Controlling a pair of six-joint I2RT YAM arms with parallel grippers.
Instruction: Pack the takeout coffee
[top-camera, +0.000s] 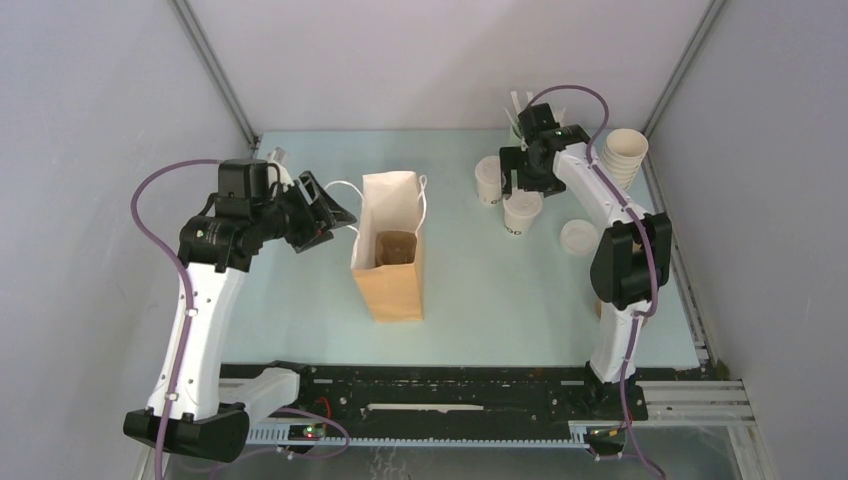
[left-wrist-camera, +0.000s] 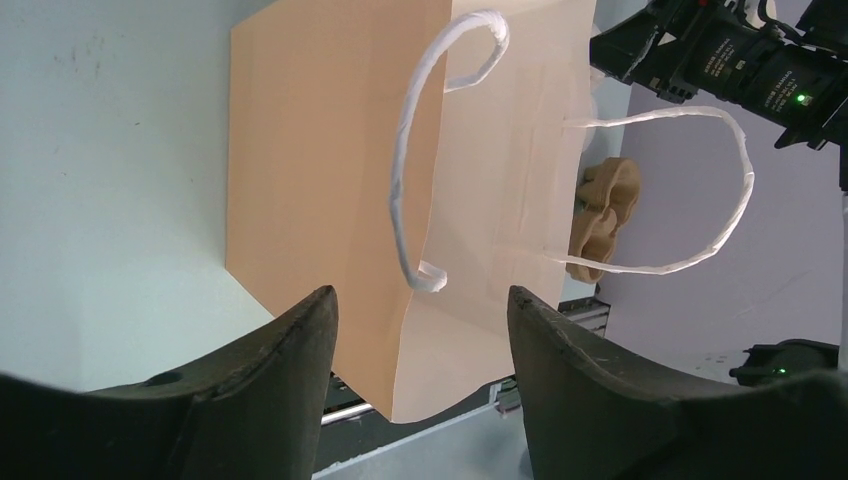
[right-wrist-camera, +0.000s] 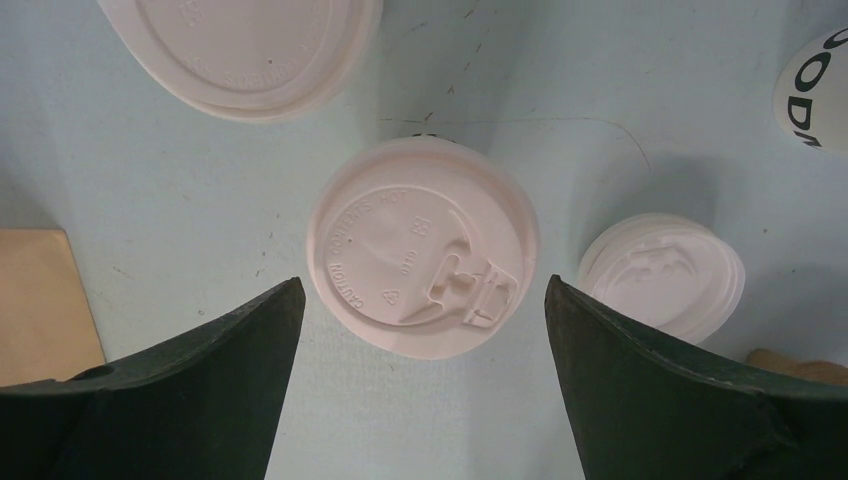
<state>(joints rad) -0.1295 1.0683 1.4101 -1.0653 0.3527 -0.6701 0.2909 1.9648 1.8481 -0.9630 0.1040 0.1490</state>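
Bag (top-camera: 390, 262): upright, mouth open for loading.
Left gripper (top-camera: 336, 214): unclenched, empty, near its handle (left-wrist-camera: 405, 170).
Right gripper (top-camera: 523, 172): spread wide over a lidded cup (right-wrist-camera: 422, 250), apparently lining up a grasp.

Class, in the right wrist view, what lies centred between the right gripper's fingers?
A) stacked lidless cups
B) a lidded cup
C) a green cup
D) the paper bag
B: a white-lidded cup sits below the right gripper, framed by its spread fingers, untouched.

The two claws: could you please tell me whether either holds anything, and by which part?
Nothing is held: the left claw is open by the bag's handle, the right claw open above a lidded cup.
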